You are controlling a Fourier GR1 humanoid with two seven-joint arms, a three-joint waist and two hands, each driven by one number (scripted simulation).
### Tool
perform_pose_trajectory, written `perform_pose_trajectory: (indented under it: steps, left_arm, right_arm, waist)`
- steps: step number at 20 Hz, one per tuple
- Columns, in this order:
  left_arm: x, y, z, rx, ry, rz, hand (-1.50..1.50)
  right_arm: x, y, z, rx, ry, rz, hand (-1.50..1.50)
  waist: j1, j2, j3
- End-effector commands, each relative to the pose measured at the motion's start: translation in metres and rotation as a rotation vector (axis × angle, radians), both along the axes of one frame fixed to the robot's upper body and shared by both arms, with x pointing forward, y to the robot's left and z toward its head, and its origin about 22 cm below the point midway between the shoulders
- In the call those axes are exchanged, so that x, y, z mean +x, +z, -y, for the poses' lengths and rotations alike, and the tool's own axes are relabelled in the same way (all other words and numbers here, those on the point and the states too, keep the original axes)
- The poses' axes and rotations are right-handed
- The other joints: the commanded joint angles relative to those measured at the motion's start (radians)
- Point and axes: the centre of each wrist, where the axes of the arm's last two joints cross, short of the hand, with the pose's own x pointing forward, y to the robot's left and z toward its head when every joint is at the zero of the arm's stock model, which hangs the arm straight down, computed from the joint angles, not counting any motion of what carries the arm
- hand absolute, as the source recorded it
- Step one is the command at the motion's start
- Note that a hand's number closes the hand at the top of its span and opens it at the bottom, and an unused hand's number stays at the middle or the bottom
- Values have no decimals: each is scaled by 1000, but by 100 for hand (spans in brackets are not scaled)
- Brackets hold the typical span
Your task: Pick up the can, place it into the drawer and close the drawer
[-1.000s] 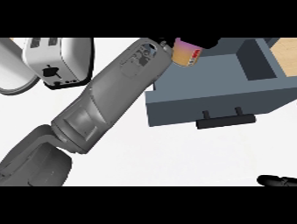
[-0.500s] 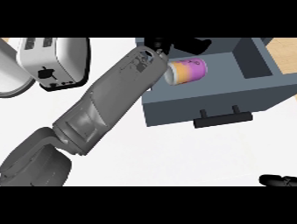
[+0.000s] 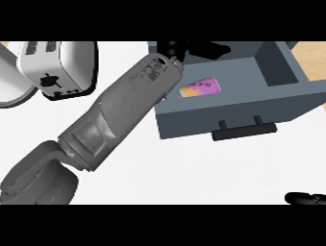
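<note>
OK, can lies in the drawer; your left hand looks spread, nothing held. Lift out, then push the handle.

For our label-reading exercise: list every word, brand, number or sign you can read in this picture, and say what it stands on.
No text can be read.
Pink-and-yellow can lying in the open grey drawer: dark marks on its label, too blurred to read.
White toaster: black lever and dial on its front, no legible lettering.

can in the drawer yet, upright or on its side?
In, on its side: the can lies within the grey drawer walls, its printed side facing up.
</note>
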Motion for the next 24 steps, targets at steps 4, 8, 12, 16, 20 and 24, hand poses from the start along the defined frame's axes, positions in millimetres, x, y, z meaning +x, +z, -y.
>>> perform_pose_trajectory:
  steps: [4, 8, 12, 16, 20, 24]
  left_arm:
    - [-1, 8, 4, -70, -3, -10, -150]
    - [-3, 8, 6, -108, -2, -20, -150]
    - [-7, 5, 7, -177, -16, -12, -150]
    - [-14, 18, 19, -179, -22, 14, -150]
    - [-10, 20, 16, -182, -8, 29, -150]
    - [-7, 37, 20, -160, -2, 50, -150]
  right_arm:
    - [-3, 21, 3, -219, -38, 99, -150]
    - [-4, 23, -3, -325, -15, 118, -150]
    - [-2, 28, -9, -420, -10, 164, -150]
    - [9, 34, -22, -565, -41, 164, -150]
    - [9, 24, -38, -725, -74, 155, -150]
    - [31, 7, -35, -889, -100, 129, -150]
  waist:
    - [5, 0, -1]
    - [16, -3, 0]
    - [38, -9, -1]
    - [59, -14, -1]
    - [91, -20, -2]
    - [106, -20, -1]
